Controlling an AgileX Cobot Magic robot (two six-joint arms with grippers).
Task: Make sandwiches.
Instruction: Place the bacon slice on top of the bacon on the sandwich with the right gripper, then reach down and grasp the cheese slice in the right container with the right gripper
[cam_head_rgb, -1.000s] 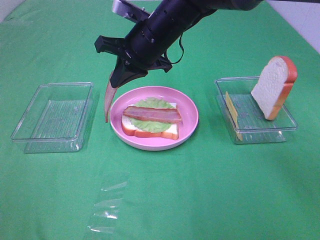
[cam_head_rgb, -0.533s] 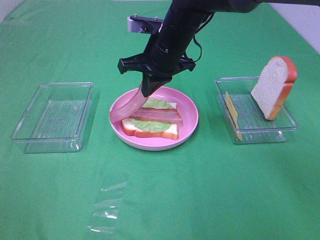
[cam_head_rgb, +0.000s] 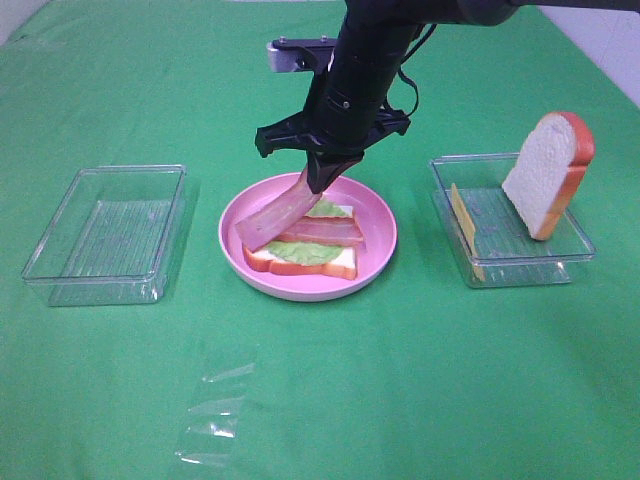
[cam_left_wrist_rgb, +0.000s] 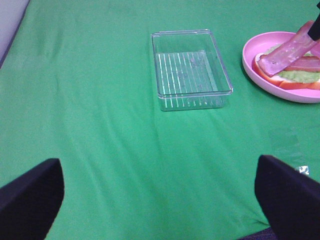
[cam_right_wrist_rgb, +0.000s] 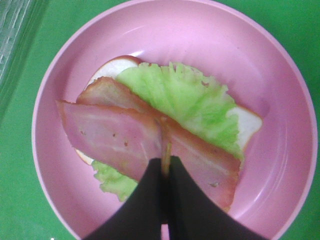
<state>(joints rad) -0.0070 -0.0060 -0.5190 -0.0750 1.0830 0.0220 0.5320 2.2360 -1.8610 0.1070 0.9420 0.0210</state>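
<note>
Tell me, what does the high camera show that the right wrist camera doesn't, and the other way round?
Only the high view: most of the left tray, the right tray with a leaning bread slice and a cheese slice, plus the arm. Only the right wrist view: up close, the right gripper pinched shut on the bacon strip by its thin edge. Both: the pink plate, the lettuce, the lower bread and a second bacon strip beneath.

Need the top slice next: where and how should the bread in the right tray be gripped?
Probably its raised top end, from above, jaws pinching the two flat faces: the bread stands tilted in the tray, top clear of the walls, bottom down inside.
</note>
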